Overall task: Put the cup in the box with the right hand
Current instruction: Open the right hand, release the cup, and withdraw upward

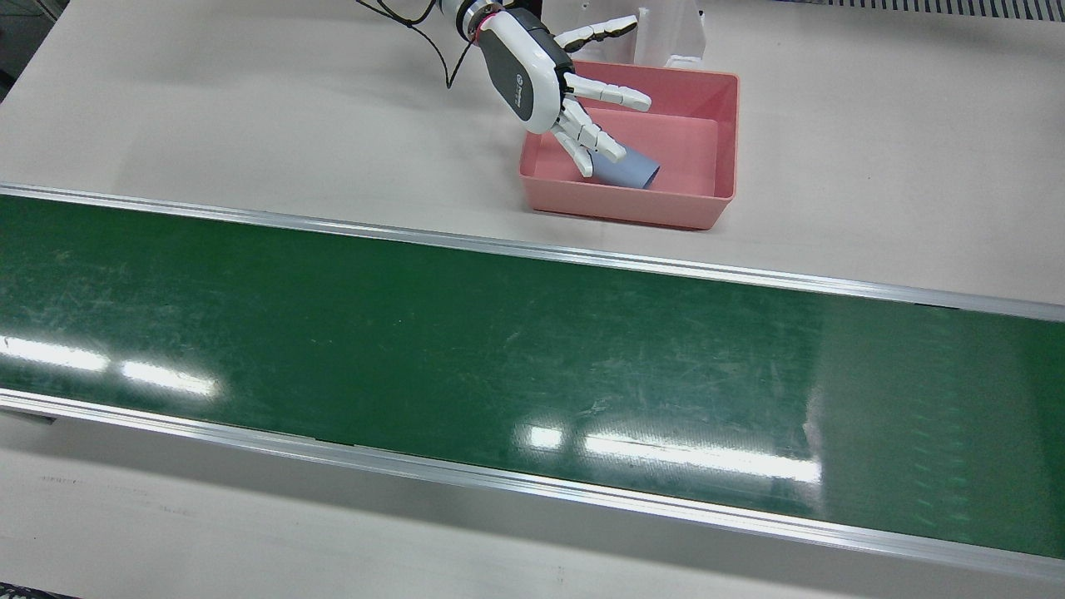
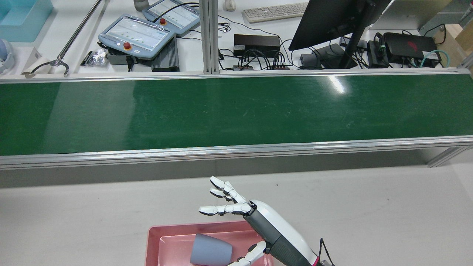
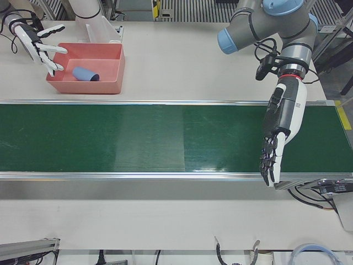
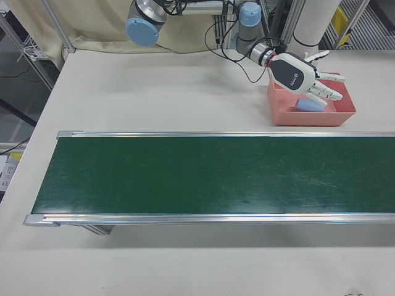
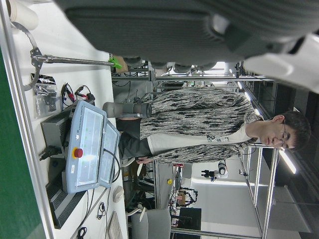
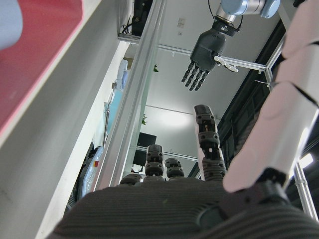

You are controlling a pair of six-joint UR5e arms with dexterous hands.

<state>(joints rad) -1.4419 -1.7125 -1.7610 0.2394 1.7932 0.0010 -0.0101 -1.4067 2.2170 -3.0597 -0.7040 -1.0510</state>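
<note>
Upper centre of the front view, the cup (image 1: 634, 169) lies in the box (image 1: 725, 133); right robot hand (image 1: 574, 100) hovers released.

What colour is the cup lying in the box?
The cup is a pale blue-grey, lying on its side in the pink box; the rear view shows it best.

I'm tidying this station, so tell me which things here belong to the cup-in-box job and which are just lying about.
Belongs to the job:
- cup, lying on its side in the box
- pink box
- right hand, open over the box

Just lying about:
- green conveyor belt, bare
- left hand, open over the belt's far end
- teach pendants, keyboard and monitor beyond the belt
</note>
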